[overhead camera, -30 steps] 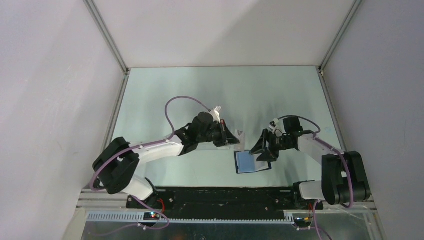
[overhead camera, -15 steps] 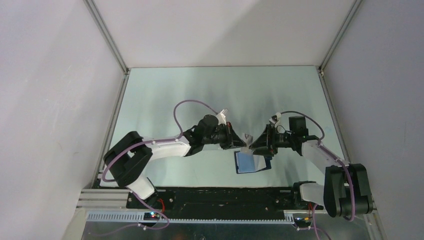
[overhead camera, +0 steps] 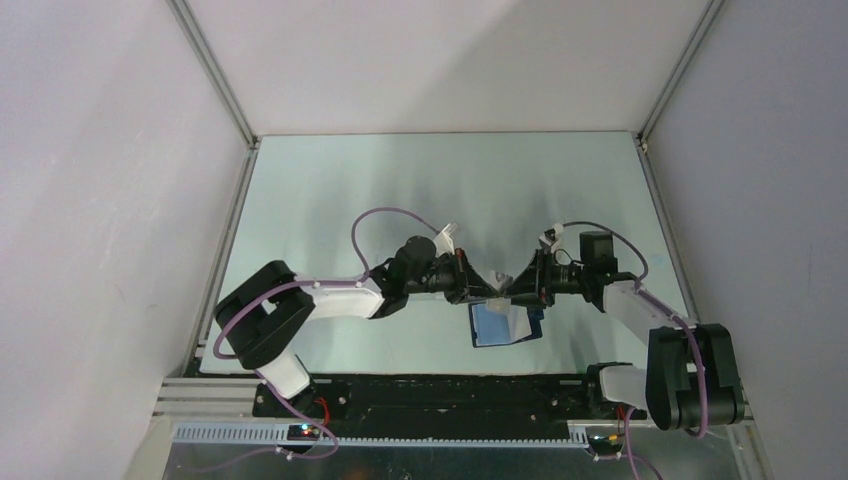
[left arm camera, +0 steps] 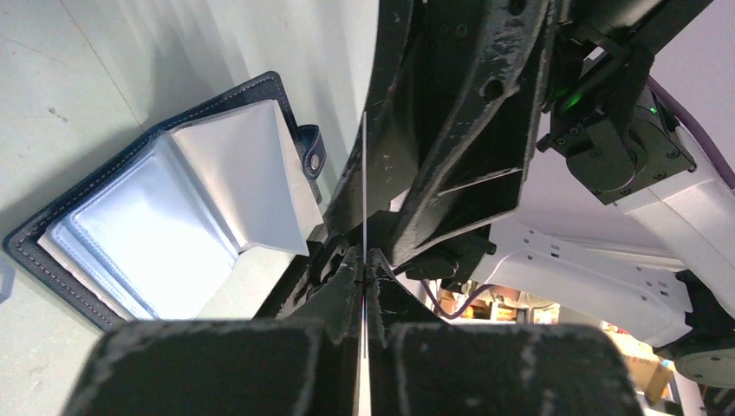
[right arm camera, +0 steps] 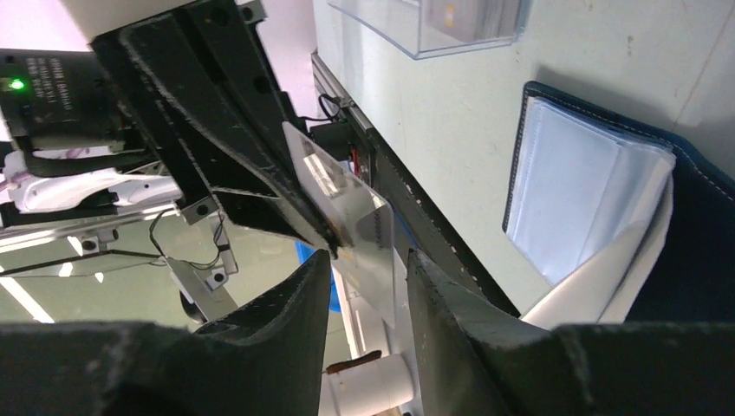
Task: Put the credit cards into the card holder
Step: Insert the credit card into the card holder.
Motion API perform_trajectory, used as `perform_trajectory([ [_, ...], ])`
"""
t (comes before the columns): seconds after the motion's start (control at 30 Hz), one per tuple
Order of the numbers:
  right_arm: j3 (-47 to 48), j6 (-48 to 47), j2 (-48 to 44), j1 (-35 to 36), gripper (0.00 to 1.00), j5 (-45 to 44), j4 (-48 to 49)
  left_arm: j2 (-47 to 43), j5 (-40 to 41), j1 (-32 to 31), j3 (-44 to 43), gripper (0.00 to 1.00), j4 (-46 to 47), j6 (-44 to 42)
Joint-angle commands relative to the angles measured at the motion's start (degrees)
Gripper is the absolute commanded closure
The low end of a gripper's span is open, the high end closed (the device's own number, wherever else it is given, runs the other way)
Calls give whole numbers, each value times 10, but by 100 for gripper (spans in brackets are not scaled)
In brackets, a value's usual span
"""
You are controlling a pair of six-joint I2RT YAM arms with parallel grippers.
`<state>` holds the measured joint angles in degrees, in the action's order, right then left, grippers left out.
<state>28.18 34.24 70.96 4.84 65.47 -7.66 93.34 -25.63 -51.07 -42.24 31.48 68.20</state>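
- left gripper (left arm camera: 362, 264) is clenched on one card (right arm camera: 360, 230), holding it up on edge in mid-air so its free end pokes out toward the other arm.
- right gripper (right arm camera: 368, 260) sits nose to nose with it, fingers parted on either side of that free end, nothing pinched yet. this reads as a hand-over, probably to get a grip better suited to sliding the card in.
- card holder (overhead camera: 500, 325) lies open on the table (overhead camera: 350, 190), just below and near of where the grippers meet, pale sleeves facing up and one leaf lifted, handy for a short drop.
- a clear box (right arm camera: 433, 30) sits to the left of it, with what look like more cards inside.
- the risk: the card is thin and slick, so if the left lets go before the right bites squarely, it could twist or fall.
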Motion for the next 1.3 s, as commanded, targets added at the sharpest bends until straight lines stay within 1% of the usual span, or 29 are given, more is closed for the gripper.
perform_trajectory([
  [0.0,-8,34,-39,-5,60,36,66,2,-13,-3,12,100,66,26],
  [0.1,-13,50,-71,-7,64,40,88,4,-15,-3,18,100,92,38],
  [0.3,-17,71,-92,-7,78,47,114,5,-15,-3,21,100,108,44],
  [0.37,-17,74,-92,-7,86,48,117,7,-17,-3,21,100,111,46],
  [0.4,-17,76,-92,-7,93,50,119,7,-17,-3,22,100,113,46],
  [0.47,-17,76,-92,-8,100,52,120,7,-16,-3,24,99,115,46],
  [0.53,-17,75,-94,-8,100,53,119,6,-14,-3,27,89,115,46],
  [0.57,-17,74,-95,-8,100,53,116,4,-12,-3,30,75,115,45],
  [0.6,-17,71,-96,-8,100,52,114,3,-7,-3,33,68,115,45],
  [0.63,-17,65,-99,-7,100,52,108,0,-5,-3,39,57,115,44],
  [0.67,-17,62,-99,-7,100,48,104,-2,5,-2,46,50,115,42],
  [0.73,-14,45,-99,-7,100,33,85,-13,19,-2,62,43,114,36],
  [0.77,-12,27,-99,-7,100,26,47,-16,32,-1,69,42,114,36],
  [0.8,-5,15,-99,-6,100,9,31,-24,40,-1,84,39,113,35],
  [0.83,0,-10,-96,-5,100,-13,-11,-28,55,-1,93,39,110,35],
  [0.87,12,-26,-94,-4,100,-29,-34,-35,62,-1,108,38,107,36],
  [0.9,20,-58,-89,2,100,-62,-82,-39,75,-1,116,38,98,36],
  [0.93,36,-73,-87,6,100,-80,-107,-47,81,-1,129,38,94,36],
  [0.97,45,-102,-80,20,100,-121,-150,-51,92,-2,134,38,80,32],
  [1.0,63,-113,-71,41,100,-144,-188,-58,99,-2,139,39,70,30],
  [1.03,71,-131,-67,53,100,-195,-204,-61,110,-3,140,39,39,22],
  [1.1,87,-138,-53,87,100,-252,-226,-69,126,-6,133,41,-11,7],
  [1.2,105,-132,-26,132,100,-306,-236,-66,138,-14,104,46,-70,-11],
  [1.27,117,-133,-5,149,100,-351,-246,-54,147,-20,79,51,-120,-24],
])
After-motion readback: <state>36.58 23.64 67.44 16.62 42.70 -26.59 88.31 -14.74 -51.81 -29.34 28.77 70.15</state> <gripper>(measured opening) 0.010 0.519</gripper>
